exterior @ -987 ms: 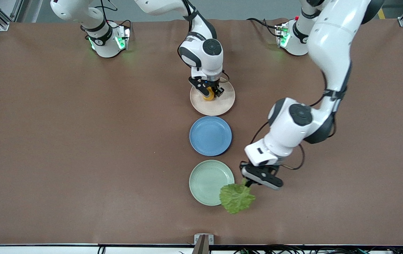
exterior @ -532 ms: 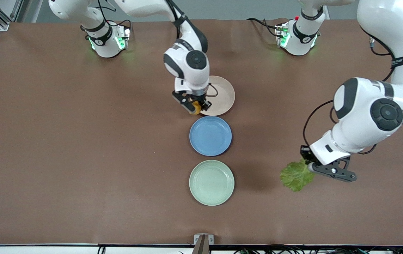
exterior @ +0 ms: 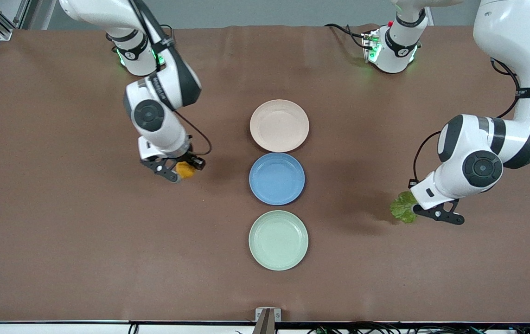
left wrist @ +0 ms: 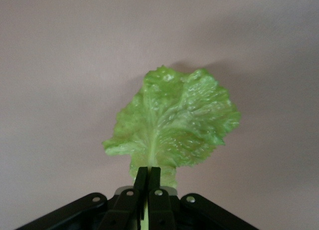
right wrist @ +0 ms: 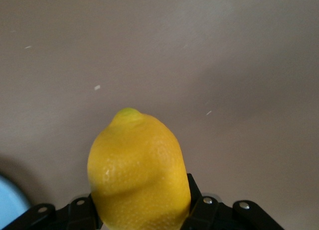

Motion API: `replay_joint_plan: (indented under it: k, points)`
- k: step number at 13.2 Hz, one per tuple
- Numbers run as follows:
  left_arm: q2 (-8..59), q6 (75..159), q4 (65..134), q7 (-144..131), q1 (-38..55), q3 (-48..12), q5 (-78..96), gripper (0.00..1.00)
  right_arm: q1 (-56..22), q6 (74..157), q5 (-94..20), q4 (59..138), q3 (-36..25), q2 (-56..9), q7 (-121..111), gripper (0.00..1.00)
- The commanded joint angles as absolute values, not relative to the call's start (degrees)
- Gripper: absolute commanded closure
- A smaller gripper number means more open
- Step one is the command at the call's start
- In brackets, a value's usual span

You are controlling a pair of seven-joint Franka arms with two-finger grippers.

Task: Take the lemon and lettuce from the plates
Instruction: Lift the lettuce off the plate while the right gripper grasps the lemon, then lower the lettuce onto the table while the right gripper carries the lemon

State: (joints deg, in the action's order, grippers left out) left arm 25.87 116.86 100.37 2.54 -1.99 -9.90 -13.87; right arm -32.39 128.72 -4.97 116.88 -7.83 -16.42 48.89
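My right gripper (exterior: 182,170) is shut on the orange-yellow lemon (exterior: 185,170) over bare table toward the right arm's end, apart from the plates. In the right wrist view the lemon (right wrist: 138,172) fills the space between the fingers. My left gripper (exterior: 411,212) is shut on the pale stem of the crinkled green lettuce (exterior: 402,207) over bare table toward the left arm's end. The left wrist view shows the lettuce (left wrist: 174,122) leaf spread out past the closed fingertips (left wrist: 148,176). The pink-beige plate (exterior: 279,125) and the mint green plate (exterior: 278,240) both lie bare.
A blue plate (exterior: 277,178) sits between the two other plates in the middle of the brown table mat (exterior: 60,232). A small bracket (exterior: 267,315) stands at the table edge nearest the front camera.
The right gripper carried the lemon off the pink-beige plate toward the right arm's end. The left gripper carried the lettuce off the green plate toward the left arm's end.
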Motion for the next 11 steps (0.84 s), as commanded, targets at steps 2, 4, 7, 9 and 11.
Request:
replay_joint_plan:
  k: [2,4,7,9,11]
  points:
    - [24.25,128.12,110.38,1.67,-6.05,-10.37,-15.03,0.96,-23.05,133.22,-3.96,126.36,-6.33,-11.17,30.03,1.0]
    - [25.48,130.07,111.18,1.84,-6.15,-10.28,-15.2,0.86,-18.65,137.62,-4.04,130.68,-6.33,-10.37,19.73,1.0]
    - [25.41,130.08,110.74,1.67,-6.15,-10.37,-15.12,0.01,-14.61,141.06,-4.04,133.77,-6.33,-11.07,7.43,1.0]
    - [22.95,129.55,109.96,1.58,-6.68,-10.46,-14.68,0.0,-12.66,143.42,-4.13,135.95,-6.33,-11.16,3.18,1.0]
    - [20.05,129.2,108.2,2.02,-7.47,-10.46,-14.41,0.0,-12.22,146.15,-4.13,137.71,-6.24,-11.86,2.38,1.0]
